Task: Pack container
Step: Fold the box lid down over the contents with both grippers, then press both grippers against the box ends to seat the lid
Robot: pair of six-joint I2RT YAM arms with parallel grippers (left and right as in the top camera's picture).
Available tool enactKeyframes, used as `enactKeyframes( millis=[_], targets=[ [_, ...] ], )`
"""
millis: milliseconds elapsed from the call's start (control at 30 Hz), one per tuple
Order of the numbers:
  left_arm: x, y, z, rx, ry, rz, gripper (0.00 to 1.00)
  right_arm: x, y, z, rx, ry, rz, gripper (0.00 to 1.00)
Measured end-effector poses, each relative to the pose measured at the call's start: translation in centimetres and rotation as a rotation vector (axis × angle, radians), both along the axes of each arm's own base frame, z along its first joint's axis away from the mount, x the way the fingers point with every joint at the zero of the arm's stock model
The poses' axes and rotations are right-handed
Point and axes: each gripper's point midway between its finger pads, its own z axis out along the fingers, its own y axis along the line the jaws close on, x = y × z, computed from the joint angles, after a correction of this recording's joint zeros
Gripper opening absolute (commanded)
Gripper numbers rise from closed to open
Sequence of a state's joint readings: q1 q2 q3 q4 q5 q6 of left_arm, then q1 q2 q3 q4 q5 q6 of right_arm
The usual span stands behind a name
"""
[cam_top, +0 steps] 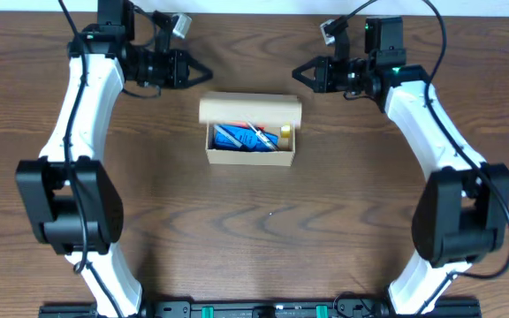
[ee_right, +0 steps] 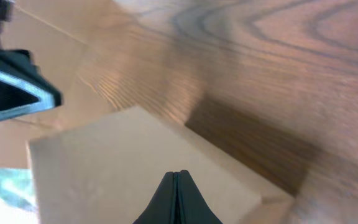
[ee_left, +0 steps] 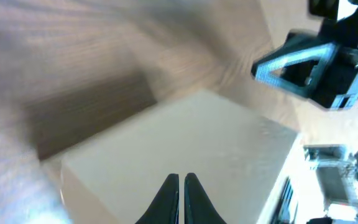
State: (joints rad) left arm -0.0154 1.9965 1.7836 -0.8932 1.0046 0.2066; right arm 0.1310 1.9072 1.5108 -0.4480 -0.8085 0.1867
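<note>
**Container open at mid-tabletop; both hands closed, empty**

The container [cam_top: 249,159] sat at the centre of the tabletop [cam_top: 263,230]. Its flap lid [cam_top: 250,109] was raised at the far side, with blue items [cam_top: 237,139] and a yellow piece [cam_top: 285,132] inside. The left hand [cam_top: 207,71] and right hand [cam_top: 295,73] hung beyond the lid's ends, fingers pinched together on nothing. Judged: thin card, light, easily dented, likely to slide. Push the flap near its free edge and brace a side wall.

Matt tan cardboard container [cam_top: 249,110], smooth wood-grain table [cam_top: 254,230] (faint sheen)
</note>
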Motion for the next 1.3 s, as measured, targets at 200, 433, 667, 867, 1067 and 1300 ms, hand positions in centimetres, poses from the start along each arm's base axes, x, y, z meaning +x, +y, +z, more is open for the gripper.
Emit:
enactKeyframes(
  millis=[200,433,667,867,1067,1300],
  targets=[
    [-2.9,0.9,1.7,0.118,-0.050,-0.046,0.06,-1.9,0.3,1.7,-0.107,-0.054,0.012,0.02],
    [-6.4,2.2,4.2,0.241,-0.116,-0.083,0.06,-5.0,0.3,4.2,-0.211,-0.080,0.014,0.01],
    [-7.5,2.2,3.7,0.302,-0.135,-0.136,0.06,-8.7,1.9,1.5,-0.357,0.019,0.063,0.01],
    [-8.3,0.9,0.5,0.319,-0.110,-0.194,0.06,-9.8,2.0,-0.5,-0.415,0.052,0.074,0.01],
    [-9.0,0.1,-3.3,0.320,-0.080,-0.218,0.06,-11.3,1.2,-3.9,-0.455,0.122,0.080,0.01],
    [-10.0,0.0,-7.2,0.319,-0.027,-0.207,0.06,-12.3,0.8,-6.6,-0.470,0.158,0.087,0.01]
  ],
)
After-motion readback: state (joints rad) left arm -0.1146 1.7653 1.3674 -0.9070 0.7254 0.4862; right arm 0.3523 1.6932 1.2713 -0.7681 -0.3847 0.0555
